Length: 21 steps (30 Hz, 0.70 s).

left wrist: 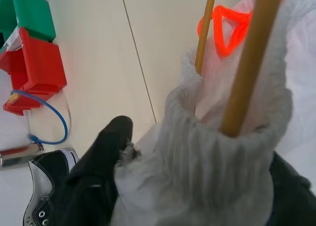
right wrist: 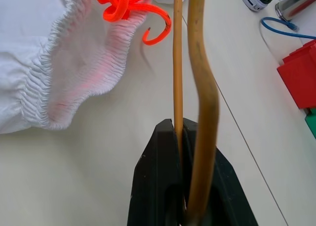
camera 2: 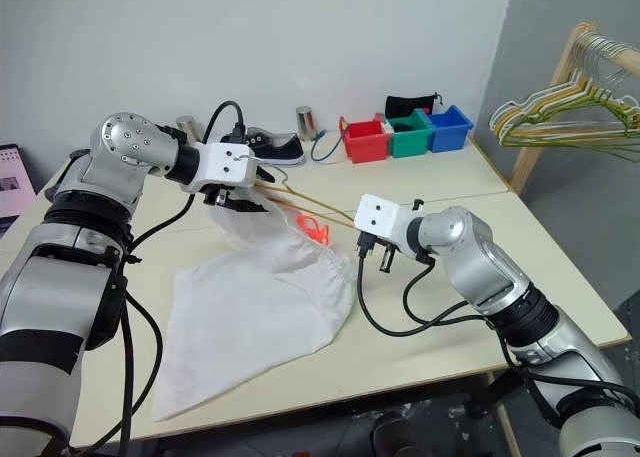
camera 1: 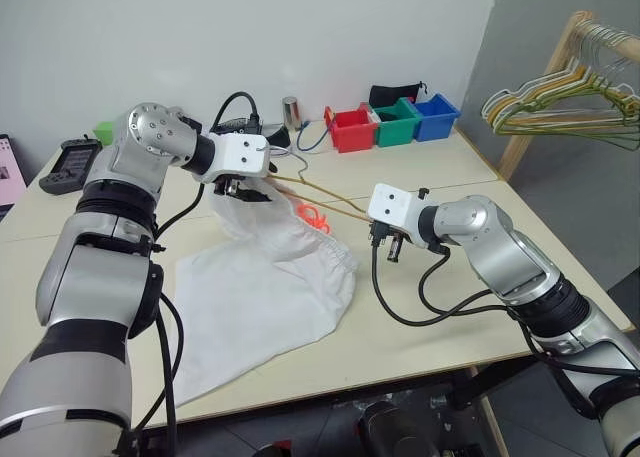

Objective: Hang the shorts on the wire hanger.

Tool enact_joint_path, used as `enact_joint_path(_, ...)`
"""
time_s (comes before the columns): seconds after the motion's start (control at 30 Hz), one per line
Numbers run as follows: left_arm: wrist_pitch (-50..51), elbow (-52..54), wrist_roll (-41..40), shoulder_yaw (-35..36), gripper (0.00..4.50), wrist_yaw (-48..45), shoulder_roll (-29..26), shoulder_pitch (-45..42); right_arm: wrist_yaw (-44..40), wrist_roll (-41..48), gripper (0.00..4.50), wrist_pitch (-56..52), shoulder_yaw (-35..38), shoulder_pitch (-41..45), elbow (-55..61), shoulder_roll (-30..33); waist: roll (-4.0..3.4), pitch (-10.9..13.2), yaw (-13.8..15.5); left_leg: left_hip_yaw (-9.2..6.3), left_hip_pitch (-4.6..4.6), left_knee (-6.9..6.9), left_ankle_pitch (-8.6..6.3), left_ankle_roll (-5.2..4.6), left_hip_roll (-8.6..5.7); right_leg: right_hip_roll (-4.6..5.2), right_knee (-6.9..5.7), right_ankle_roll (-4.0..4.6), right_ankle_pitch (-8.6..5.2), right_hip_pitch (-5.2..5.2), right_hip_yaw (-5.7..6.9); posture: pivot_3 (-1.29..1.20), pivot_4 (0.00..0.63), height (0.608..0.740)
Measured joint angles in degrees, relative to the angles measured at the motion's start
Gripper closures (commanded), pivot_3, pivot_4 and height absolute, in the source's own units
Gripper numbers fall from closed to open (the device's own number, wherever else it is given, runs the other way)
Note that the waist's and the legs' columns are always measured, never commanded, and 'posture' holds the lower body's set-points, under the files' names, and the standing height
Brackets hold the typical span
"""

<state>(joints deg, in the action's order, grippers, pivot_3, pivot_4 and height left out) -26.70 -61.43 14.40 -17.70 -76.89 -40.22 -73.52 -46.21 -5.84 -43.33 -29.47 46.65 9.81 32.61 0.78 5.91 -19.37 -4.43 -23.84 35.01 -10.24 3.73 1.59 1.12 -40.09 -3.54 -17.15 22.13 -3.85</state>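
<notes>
right gripper [right wrist: 183, 132]: clamped tight on the wire hanger [right wrist: 178, 63], low centre of the right wrist view – both wire runs pass between its black fingers, so it's basically acting as the handle that keeps the frame steady.

left gripper [camera 2: 228, 196]: upper left of centre in the head views, fingers still partly open, closing on a bunched bit of the shorts [camera 2: 255, 307] at the waistband. In the left wrist view a black finger [left wrist: 106, 161] presses into the ribbed elastic while the two wire rods run through the waist opening – looks like it's feeding the cloth along the wire.

shorts: mostly still flat on the table [camera 2: 450, 287] in the middle of the frame, only the waist end lifted up toward the left gripper. Orange drawstring [camera 1: 314, 215] dangles just beside the wire.

hanger: slants across mid-frame between the two grippers, off the table.

background: red, green and blue bins [camera 1: 390, 122] up top, a bunch of hangers [camera 1: 570, 102] on a rack at upper right – not involved.
</notes>
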Motion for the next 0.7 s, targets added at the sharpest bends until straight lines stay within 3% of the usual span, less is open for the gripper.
enact_joint_path(0.37,0.14,0.01,-0.09,0.11,4.49,-1.48,0.12,0.0,-0.53,-0.02,4.5,-0.01,1.44,-0.03,-0.02,0.29,0.04,-0.02,-0.85,-0.03,0.0,0.06,0.01,0.0,-0.02,0.01,-0.07,0.0,0.0,-0.01,0.01,-0.28,0.0,0.74)
enact_joint_path(0.7,0.47,0.05,-0.09,0.11,4.49,-2.44,0.14,0.01,-2.17,0.0,4.5,0.53,1.83,0.14,-1.18,0.29,0.04,-0.03,-1.46,-0.03,0.05,0.09,0.03,-0.02,-0.02,0.02,-0.24,0.0,0.0,-0.01,0.01,-0.28,0.0,0.74)
